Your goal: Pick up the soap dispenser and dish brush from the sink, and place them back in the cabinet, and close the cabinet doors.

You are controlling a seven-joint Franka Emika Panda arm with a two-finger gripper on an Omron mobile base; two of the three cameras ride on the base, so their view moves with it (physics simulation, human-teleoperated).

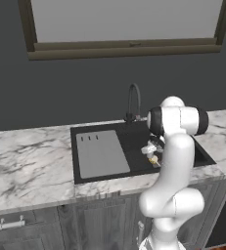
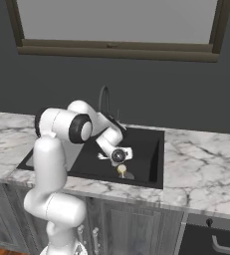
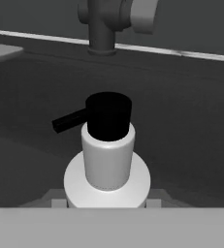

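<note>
i see the soap dispenser (image 3: 108, 160) right between my jaws in the hand view, white body and neck with the black pump top, its spout sticking out to the left of the jaws. the gripper (image 2: 117, 158) sits low in the sink (image 2: 154, 157), jaws part open with the finger tips just flanking the bottle's base; i cannot tell whether they press on it or only stand beside it. the bottle is inside the black basin, not lifted clear as far as i can judge.

just below and beside the jaws in the right base view lies the dish brush (image 2: 122, 171), its pale yellow head on the basin floor near the front wall. from the left base view it shows as a small yellow spot by the gripper (image 1: 152, 150).

ahead of the jaws rises the faucet (image 3: 104, 26) at the back rim. the grey drainboard (image 1: 101, 154) fills the basin's far side, away from the jaws. marble counter (image 2: 206, 164) surrounds the sink, with a window (image 1: 126, 22) above.
</note>
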